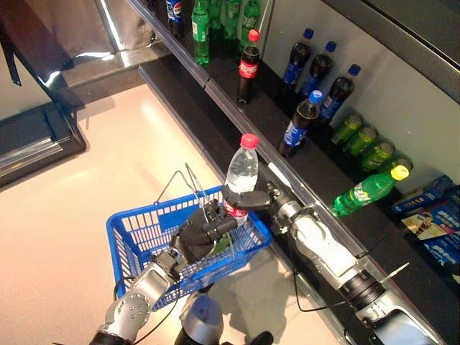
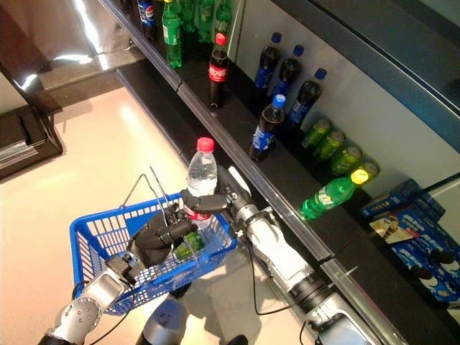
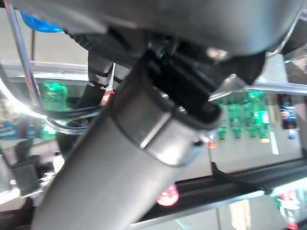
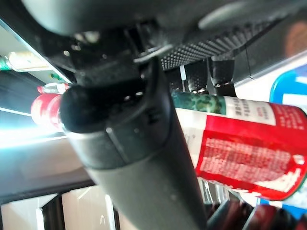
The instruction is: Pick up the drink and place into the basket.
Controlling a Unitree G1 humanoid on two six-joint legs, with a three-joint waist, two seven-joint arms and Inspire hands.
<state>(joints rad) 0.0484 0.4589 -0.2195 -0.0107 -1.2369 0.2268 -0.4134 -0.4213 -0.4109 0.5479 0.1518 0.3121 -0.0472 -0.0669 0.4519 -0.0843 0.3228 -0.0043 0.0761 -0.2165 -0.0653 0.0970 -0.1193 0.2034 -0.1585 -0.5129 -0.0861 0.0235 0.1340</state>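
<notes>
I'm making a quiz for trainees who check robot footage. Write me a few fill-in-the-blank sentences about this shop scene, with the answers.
1. The right hand is closed around a clear water bottle with a ____ cap.
2. The left hand grips the wire handle of a ____ basket.
3. The water bottle is held ____, cap pointing up.
4. On the shelf, a green bottle with a yellow cap lies on its ____.

Missing words: red; blue; upright; side

pale glossy floor [image 1: 65, 215], dark shelf [image 1: 302, 154]
</notes>
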